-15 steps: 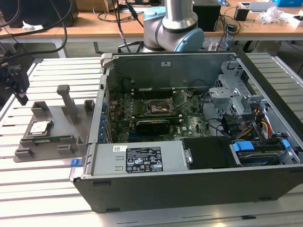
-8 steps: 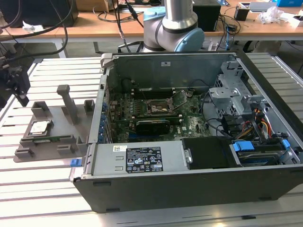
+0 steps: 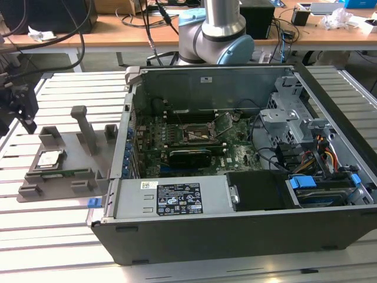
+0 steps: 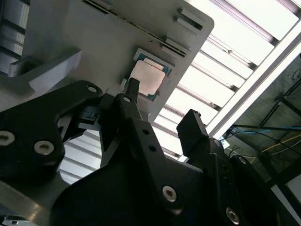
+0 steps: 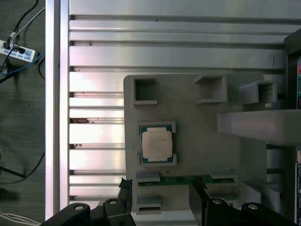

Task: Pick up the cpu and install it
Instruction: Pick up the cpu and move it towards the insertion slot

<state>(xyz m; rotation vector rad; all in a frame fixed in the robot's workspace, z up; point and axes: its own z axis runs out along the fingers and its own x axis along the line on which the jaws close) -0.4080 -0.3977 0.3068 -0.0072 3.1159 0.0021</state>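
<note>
cpu (image 5: 156, 144): lies flat, metal top up, in a shallow nest of raised corners on the grey fixture plate (image 5: 202, 141); in the exterior view the cpu (image 3: 49, 159) sits at the middle left of the frame, outside the computer case (image 3: 235, 212)
gripper (image 5: 160, 186): hovers above the plate's edge, near the cpu but apart from it; in the exterior view the gripper (image 3: 17, 103) is at the far left edge of the frame
jaws: spread apart, with nothing between them
task state: cpu not yet lifted; the socket (image 3: 197, 134) lies at the centre of the exterior view, inside the case and well apart from the cpu
risk, nest corners: a finger coming down slightly off line would likely land on a raised corner rather than beside the chip
risk, green strip (image 5: 178, 179): this thin board stands in slots just beside the cpu, between it and the fingertips (image 5: 124, 183); it could be clipped or caught in the grasp
risk, thin edge: the chip offers little side to hold, so an off-centre pinch would probably tilt it or let it slip
risk, upright post (image 3: 85, 127): stands on the same plate near the nest, so a wide approach could brush it
risk, case wall: its rim rises between plate and socket, so a low carry might strike it
</note>
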